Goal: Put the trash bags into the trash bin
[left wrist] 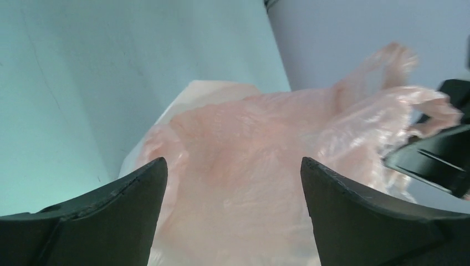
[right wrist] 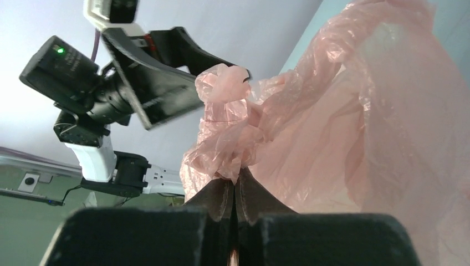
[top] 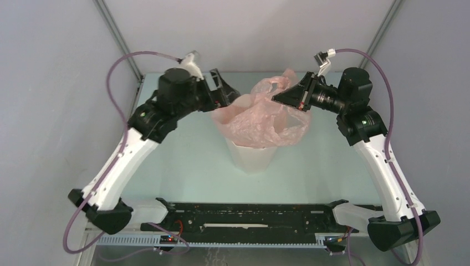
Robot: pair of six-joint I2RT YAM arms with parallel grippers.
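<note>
Bin (top: 252, 158): upright at mid-tabletop (top: 183, 166); only the lower wall shows beneath the film.
Bag (top: 260, 119): heaped over the bin's mouth, bulging above the rim and hanging past it toward the right edge; not yet pushed inside.
Right pincer (right wrist: 235, 191): clenched on a bunched fold of bag, above the rim.
Left pincer (left wrist: 233, 169): released, spread wide beside the bag's left flank, gripping nothing.
Risk, tipping: a sideways tug on the film could tilt or slide the bin.
Risk, spring-back: trapped air could puff the film back out after a push.
Risk, snag: thin film could cling to the fingers or tear on letting go.
</note>
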